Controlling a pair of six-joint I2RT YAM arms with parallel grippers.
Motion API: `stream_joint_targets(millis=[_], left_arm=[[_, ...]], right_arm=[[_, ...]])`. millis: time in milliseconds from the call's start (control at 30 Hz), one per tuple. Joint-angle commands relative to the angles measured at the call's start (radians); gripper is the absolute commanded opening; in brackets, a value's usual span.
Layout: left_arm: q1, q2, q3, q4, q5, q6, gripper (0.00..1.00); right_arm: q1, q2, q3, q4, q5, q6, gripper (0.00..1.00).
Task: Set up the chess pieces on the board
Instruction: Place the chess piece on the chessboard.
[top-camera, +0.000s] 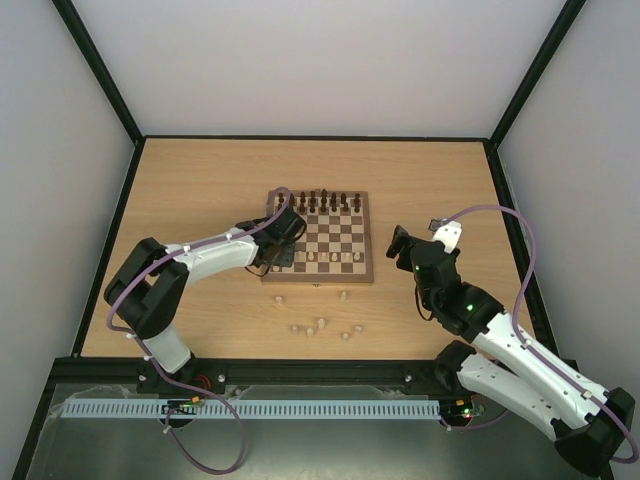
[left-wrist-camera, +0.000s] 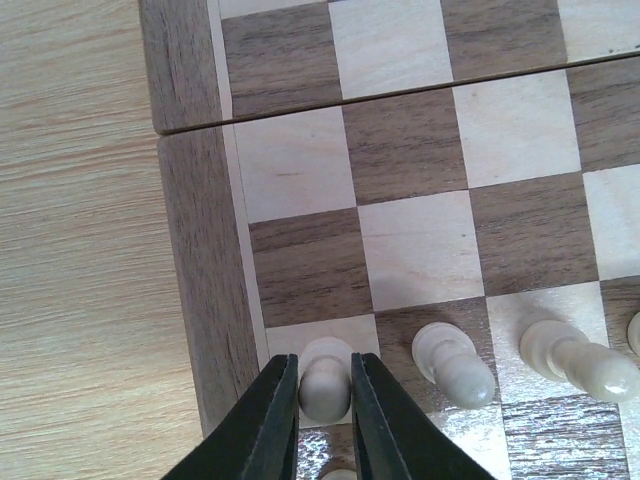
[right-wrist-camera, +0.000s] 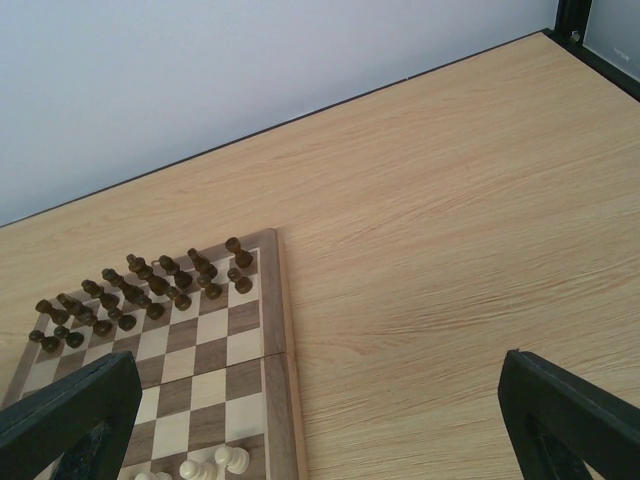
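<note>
Left pincer (left-wrist-camera: 324, 365) gripping pale pawn (left-wrist-camera: 325, 392) on board (left-wrist-camera: 190, 300) edge square | right pincer (right-wrist-camera: 320, 405) wide

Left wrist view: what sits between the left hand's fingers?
A pale chess piece stands there, on the board's light square next to its border. The left hand pinches it from both sides, seen in the left wrist view.

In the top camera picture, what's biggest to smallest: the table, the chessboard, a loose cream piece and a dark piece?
Biggest: table.
Next: chessboard.
Smallest: loose cream piece and dark piece, both tiny and too alike to rank.
</note>
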Motion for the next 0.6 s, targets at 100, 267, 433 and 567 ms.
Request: stream_joint_targets(millis=[100, 267, 433, 567], left_arm=[[0.005, 0.007, -0.009, 0.011, 0.01, 0.011, 0.22], [0.004, -0.015, -0.004, -0.005, 0.005, 0.009, 0.32], [0.003, -0.109, 0.006, -0.04, -0.004, 0.001, 0.39], [-0.006, -0.226, 0.035, -0.063, -0.004, 0.007, 0.52]], right_arm=[[0.0, 0.0, -0.006, 0.021, 0.019, 0.001, 0.99], [-0.002, 0.002, -0.006, 0.022, 0.018, 0.0, 0.99], [-0.001, 0.006, -0.004, 0.025, 0.012, 0.001, 0.99], [-0.001, 0.009, -0.003, 0.027, -0.002, 0.0, 0.99]])
